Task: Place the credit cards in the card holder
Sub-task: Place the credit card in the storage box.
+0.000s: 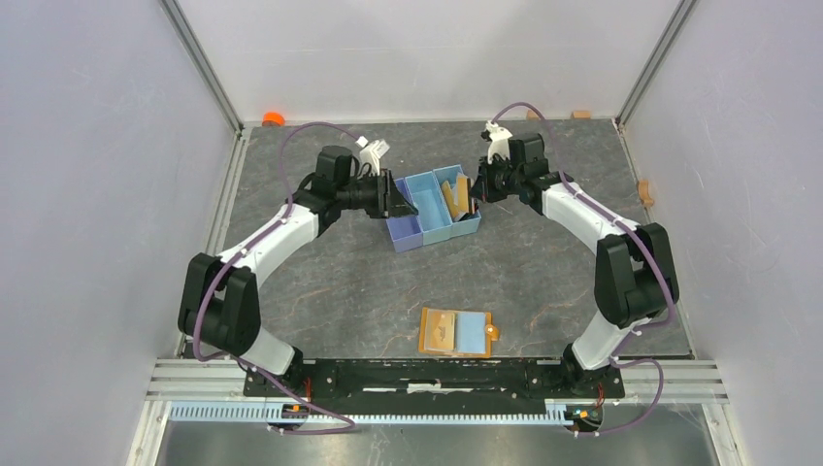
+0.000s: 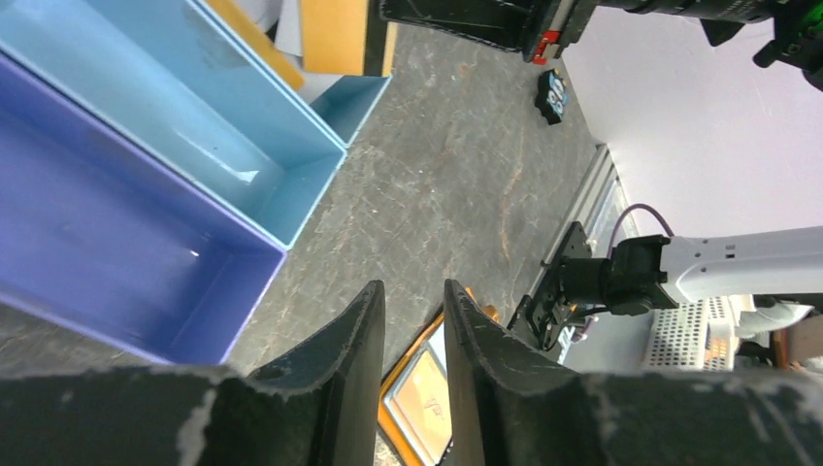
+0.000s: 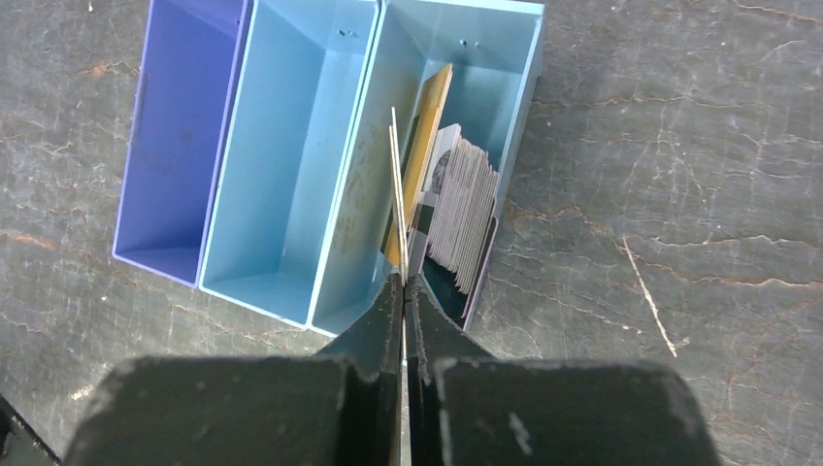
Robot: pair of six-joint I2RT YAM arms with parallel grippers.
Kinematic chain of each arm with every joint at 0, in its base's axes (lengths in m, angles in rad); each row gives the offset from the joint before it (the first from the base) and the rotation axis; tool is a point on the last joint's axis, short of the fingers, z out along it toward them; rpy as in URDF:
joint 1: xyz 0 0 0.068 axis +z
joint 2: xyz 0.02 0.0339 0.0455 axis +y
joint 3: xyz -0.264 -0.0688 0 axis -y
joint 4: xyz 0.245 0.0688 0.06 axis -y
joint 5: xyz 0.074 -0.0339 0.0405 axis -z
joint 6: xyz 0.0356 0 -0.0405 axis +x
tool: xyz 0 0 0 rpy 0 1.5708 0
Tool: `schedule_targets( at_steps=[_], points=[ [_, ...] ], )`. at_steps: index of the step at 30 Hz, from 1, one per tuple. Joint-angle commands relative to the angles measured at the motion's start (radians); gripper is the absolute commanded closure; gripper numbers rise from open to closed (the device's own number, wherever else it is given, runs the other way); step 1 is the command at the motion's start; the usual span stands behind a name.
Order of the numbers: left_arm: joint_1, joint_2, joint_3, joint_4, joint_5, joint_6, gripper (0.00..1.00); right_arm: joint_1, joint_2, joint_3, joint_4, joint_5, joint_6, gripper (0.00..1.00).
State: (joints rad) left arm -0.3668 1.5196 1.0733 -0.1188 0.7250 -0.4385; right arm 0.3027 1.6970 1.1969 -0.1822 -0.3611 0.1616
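Over the tray's [image 3: 291, 194] end compartment holding the stacked credit cards [image 3: 464, 209], we see the right gripper [image 3: 403, 286] clamped on a thin card [image 3: 396, 184], edge-up, long axis running across the jaws.

My worktop [image 1: 330, 291] is dark grey and veined like stone. A blue three-compartment tray [image 1: 406, 234] sits on it. The card holder [image 1: 456, 332] lies open, well nearer me than the tray. A small orange thing [image 1: 274, 117] sits far left of the tray.
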Motion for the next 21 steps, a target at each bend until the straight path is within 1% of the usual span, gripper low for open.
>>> schedule_targets(
  at_steps=[1,4,8,11,13,17,19,21],
  points=[
    [-0.016,0.019,-0.001,0.112,0.085,-0.06,0.62,-0.001,-0.064,0.009,0.011,-0.071,0.002,1.0],
    [-0.013,-0.007,0.008,0.141,0.103,-0.044,0.54,-0.001,-0.12,0.014,0.008,-0.15,0.014,1.0],
    [0.0,-0.069,0.002,0.124,0.072,0.035,0.39,0.0,-0.198,0.009,-0.019,-0.312,0.008,1.0],
    [0.004,-0.087,0.026,0.02,0.048,0.128,0.31,-0.001,-0.266,-0.025,-0.019,-0.408,0.008,1.0],
    [0.004,-0.087,0.037,0.003,0.072,0.144,0.27,-0.001,-0.307,-0.048,-0.019,-0.472,0.01,1.0],
    [0.003,-0.087,0.02,0.08,0.169,0.098,0.26,0.003,-0.364,-0.085,0.012,-0.606,0.035,1.0],
    [0.004,-0.085,0.005,0.144,0.23,0.057,0.27,0.008,-0.38,-0.095,0.031,-0.658,0.05,1.0],
    [0.001,-0.088,-0.013,0.211,0.276,0.014,0.3,0.012,-0.388,-0.092,0.038,-0.677,0.056,1.0]
  ],
)
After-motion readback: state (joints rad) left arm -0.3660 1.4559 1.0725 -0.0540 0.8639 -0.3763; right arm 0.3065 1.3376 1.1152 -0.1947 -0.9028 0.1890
